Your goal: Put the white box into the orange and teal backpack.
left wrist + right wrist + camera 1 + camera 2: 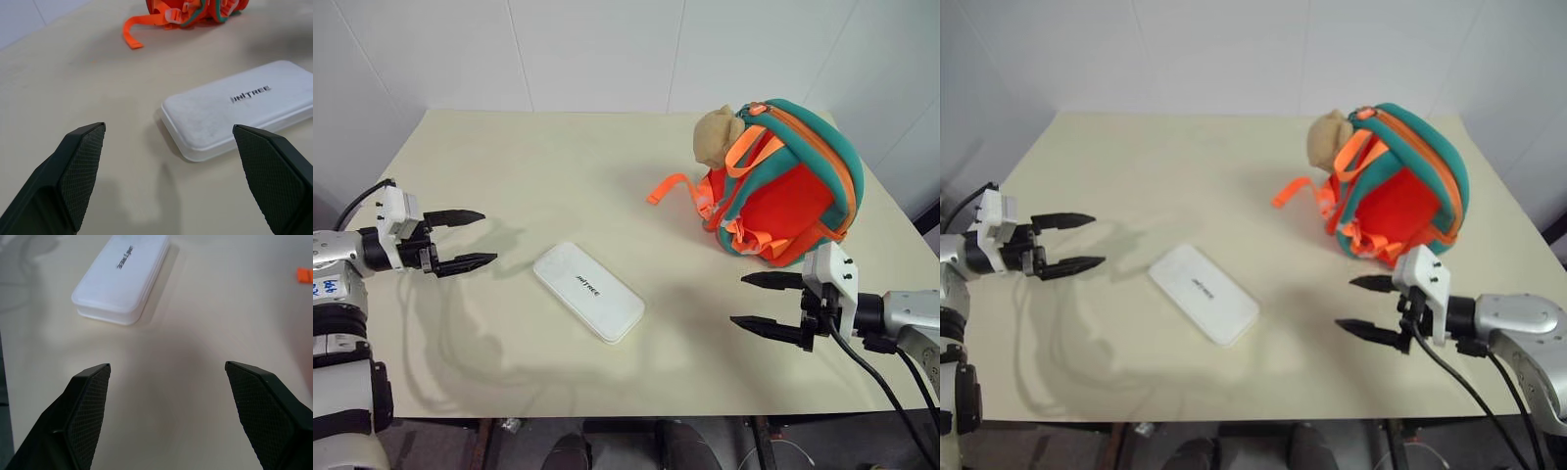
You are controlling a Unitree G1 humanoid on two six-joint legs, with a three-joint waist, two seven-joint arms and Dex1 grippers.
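You see a cream table point(558, 166) carrying the white box point(588, 291) at centre and the orange and teal backpack point(781, 183) upper right.

orange and teal backpack point(188, 12) cut off by left wrist view's edge, its opening hidden

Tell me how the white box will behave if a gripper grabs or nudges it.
The white box looks rigid and flat, so it should slide rather than tip or roll. Its smooth shell and rounded corners may slip between fingers. It lies flush on the table, so getting under it looks awkward.
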